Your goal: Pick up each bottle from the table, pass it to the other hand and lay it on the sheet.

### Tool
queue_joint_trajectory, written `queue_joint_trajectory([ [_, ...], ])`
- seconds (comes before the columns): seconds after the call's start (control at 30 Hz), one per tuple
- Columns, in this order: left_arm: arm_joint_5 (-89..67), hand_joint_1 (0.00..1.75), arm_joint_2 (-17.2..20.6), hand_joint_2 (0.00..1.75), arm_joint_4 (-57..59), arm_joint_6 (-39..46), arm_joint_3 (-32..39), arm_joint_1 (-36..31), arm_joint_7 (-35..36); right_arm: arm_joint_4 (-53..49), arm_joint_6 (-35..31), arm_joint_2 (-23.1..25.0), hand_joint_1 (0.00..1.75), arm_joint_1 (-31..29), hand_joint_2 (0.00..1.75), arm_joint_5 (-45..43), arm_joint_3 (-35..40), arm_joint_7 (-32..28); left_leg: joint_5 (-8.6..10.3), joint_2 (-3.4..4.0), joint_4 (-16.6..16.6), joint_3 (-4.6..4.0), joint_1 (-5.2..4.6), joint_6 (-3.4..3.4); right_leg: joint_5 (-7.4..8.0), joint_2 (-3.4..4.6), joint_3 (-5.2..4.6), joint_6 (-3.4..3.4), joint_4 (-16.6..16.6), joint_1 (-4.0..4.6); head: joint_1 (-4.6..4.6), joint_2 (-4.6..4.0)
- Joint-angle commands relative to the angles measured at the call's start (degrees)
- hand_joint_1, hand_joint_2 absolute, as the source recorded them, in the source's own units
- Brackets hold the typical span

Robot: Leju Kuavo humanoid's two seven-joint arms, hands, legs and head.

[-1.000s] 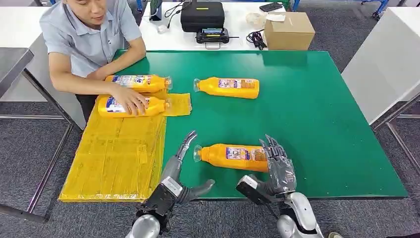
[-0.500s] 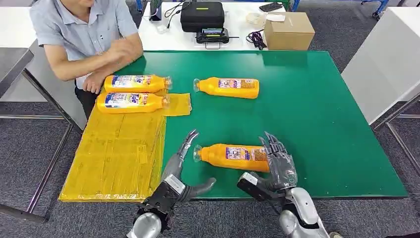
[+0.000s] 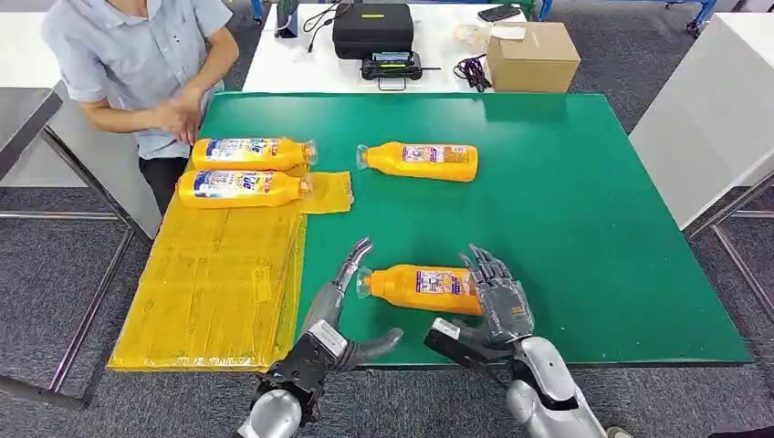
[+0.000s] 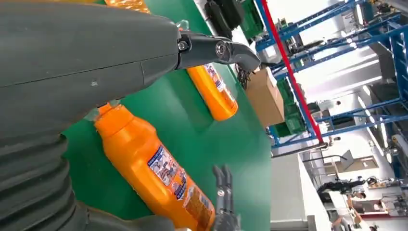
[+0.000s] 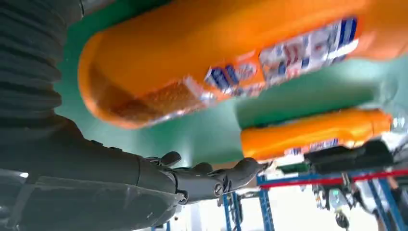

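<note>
since before: right hand (image 3: 497, 297) has slid left along the near bottle (image 3: 422, 287) and now covers its base end; the person (image 3: 137, 64) has pulled both hands off the far-left bottles and drawn them back to the body at the table's far-left corner.
right hand: fingers spread, held around the base end of the near bottle, not yet clamping it.
left hand: (image 3: 342, 310) fingers apart, holding nothing, just left of the near bottle's cap, thumb pointing right along the near table edge.
near bottle: orange, lying on its side on the green table (image 3: 593, 228), cap to the left, between the two hands; in the left wrist view (image 4: 159, 178) it lies flat on the green surface.
middle bottle: (image 3: 420, 161) lying on the green table further away, cap to the left, well apart from both hands.
sheet: (image 3: 214, 283) yellow, on the left side of the table, running from near edge part of the way to the far one.
bottles on sheet: two (image 3: 242, 184) (image 3: 251, 152) lying side by side at the sheet's far end, caps to the right.
beyond the table: black case (image 3: 372, 27) and cardboard box (image 3: 532, 57) on a white table.
</note>
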Motion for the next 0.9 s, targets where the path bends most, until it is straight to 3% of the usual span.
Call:
queue_joint_trajectory([
  [0.03, -0.2, 0.0, 0.6, 1.75, 3.6, -0.7, -1.5, -2.6, 0.8, 6.4, 4.7, -2.9, 0.0, -5.8, 1.75, 1.2, 6.4, 1.4, 0.0, 0.09, 0.0, 0.04, 0.04, -0.08, 0.03, 0.06, 0.03, -0.1, 0.0, 0.05, 0.02, 0.0],
  [0.37, -1.2, 0.0, 0.7, 1.75, 3.5, -0.7, -1.5, -2.2, 1.4, 6.9, 7.4, -4.4, 0.0, -11.6, 1.75, 1.4, 10.4, 4.6, 0.0, 0.13, 0.0, 0.01, 0.01, -0.06, 0.04, 0.1, -0.02, -0.07, 0.0, 0.01, 0.02, 0.0],
  [0.63, -2.7, 0.0, 1.1, 1.75, 2.3, 0.2, -1.0, -1.0, 1.9, 3.5, 7.6, -5.1, 0.0, -8.8, 1.75, 1.4, 9.9, 7.6, 0.0, 0.09, 0.0, 0.04, 0.01, -0.07, 0.03, 0.06, 0.02, -0.09, 0.0, 0.02, 0.02, 0.0],
  [0.9, -3.5, 0.0, 1.2, 1.75, 3.5, -0.4, -1.3, -1.3, 2.0, 5.5, 10.4, -5.4, 0.0, -7.0, 1.75, -3.0, 8.1, 6.3, 0.01, 0.01, 0.0, 0.06, 0.06, -0.1, 0.03, -0.03, 0.09, -0.13, -0.1, 0.07, 0.02, 0.0],
])
